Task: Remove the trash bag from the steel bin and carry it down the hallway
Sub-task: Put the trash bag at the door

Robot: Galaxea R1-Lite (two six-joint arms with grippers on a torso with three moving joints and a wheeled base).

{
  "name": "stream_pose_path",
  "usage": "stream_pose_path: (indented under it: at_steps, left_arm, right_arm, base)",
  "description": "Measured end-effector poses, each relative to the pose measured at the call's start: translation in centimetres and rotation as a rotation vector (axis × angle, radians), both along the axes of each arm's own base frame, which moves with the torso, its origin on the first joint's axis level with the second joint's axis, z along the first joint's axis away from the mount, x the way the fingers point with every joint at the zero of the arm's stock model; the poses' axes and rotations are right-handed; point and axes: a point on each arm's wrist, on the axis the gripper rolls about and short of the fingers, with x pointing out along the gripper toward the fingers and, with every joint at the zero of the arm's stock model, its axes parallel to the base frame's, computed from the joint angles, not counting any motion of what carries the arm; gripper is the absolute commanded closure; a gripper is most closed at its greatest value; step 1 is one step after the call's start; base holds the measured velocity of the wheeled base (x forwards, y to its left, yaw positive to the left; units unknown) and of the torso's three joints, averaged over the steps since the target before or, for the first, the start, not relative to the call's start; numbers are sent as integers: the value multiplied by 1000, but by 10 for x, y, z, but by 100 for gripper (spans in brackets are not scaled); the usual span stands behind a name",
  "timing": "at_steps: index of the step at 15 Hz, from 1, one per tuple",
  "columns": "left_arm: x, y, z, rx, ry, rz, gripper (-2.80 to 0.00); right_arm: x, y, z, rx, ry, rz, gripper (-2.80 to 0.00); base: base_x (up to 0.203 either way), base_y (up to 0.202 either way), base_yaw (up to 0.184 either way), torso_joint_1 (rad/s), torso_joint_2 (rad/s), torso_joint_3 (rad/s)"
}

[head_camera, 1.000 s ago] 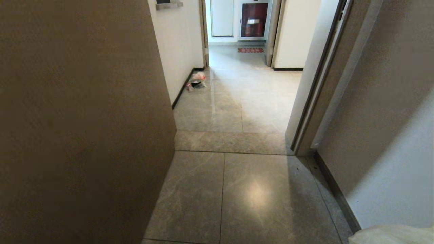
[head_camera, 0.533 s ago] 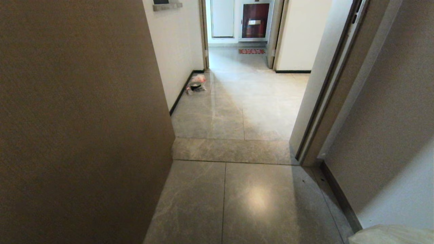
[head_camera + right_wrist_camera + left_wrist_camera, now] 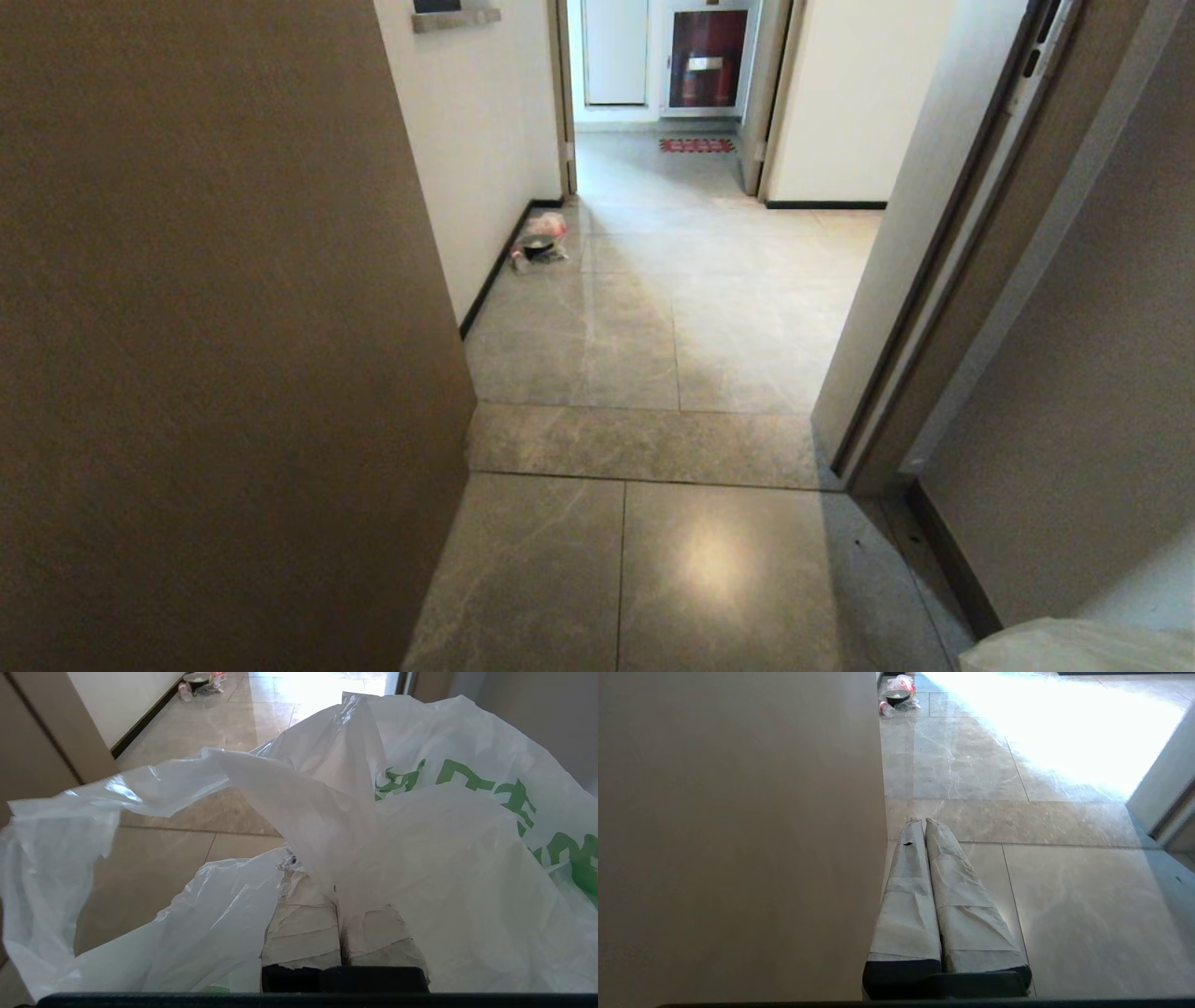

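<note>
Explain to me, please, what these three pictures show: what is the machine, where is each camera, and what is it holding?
This is a wheeled robot with two arms. One camera sits on its head and looks down a corridor with grey marble-look floor tiles and white walls. The other two sit on the wrists, behind each tool. The right tool, with paper-wrapped fingers, is shut on a thin white see-through plastic bag with green print; its corner shows low in the head view. The left tool is shut and holds nothing. Far ahead, by the left wall, small litter lies on the floor; I cannot tell exactly what it is.
</note>
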Motion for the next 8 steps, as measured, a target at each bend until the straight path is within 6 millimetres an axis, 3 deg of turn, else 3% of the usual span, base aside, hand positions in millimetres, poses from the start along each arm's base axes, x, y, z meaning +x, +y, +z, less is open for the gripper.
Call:
stream_pose_path:
  at_steps: [6,8]
  left_arm:
    - [0,0,0,4,2,-1,0]
    - [0,0,-1,4,6,0,0]
  right_arm:
    - [0,0,0,0,0,0,0]
    - [0,0,0,0,0,0,0]
  base:
    - [184,0,0,4,2,3]
    - [0,0,0,0,0,0]
